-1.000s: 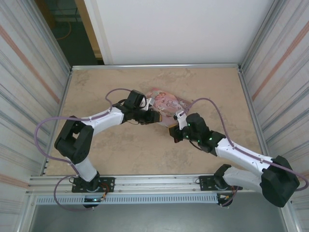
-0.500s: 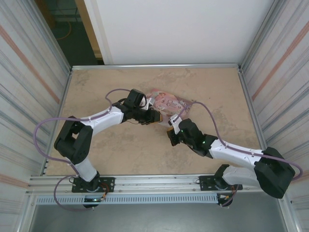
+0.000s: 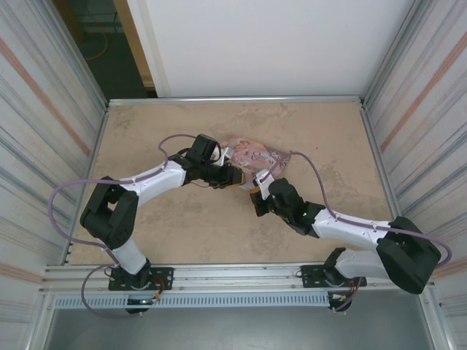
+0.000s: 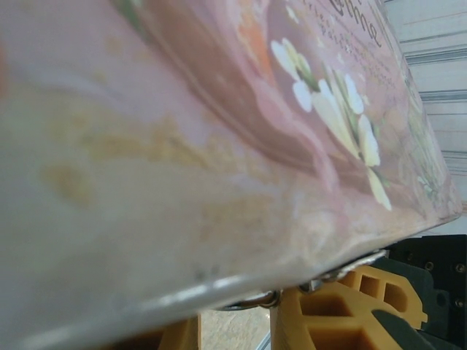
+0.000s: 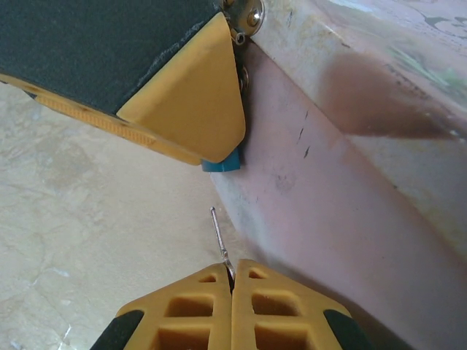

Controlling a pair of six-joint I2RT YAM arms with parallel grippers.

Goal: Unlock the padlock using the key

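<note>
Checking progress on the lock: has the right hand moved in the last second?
Yes. In the top view the right hand has turned a little but stayed in about the same spot, by the near corner of the pink tin.

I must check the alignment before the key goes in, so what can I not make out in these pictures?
- Keyhole: right wrist view, the left hand's finger covers the padlock except one blue corner.
- Key teeth: right wrist view, the key in the right hand is too thin a sliver.
- Padlock body: left wrist view, the blurred pink tin hides it.
- Top view: both too small, under the hands.
</note>
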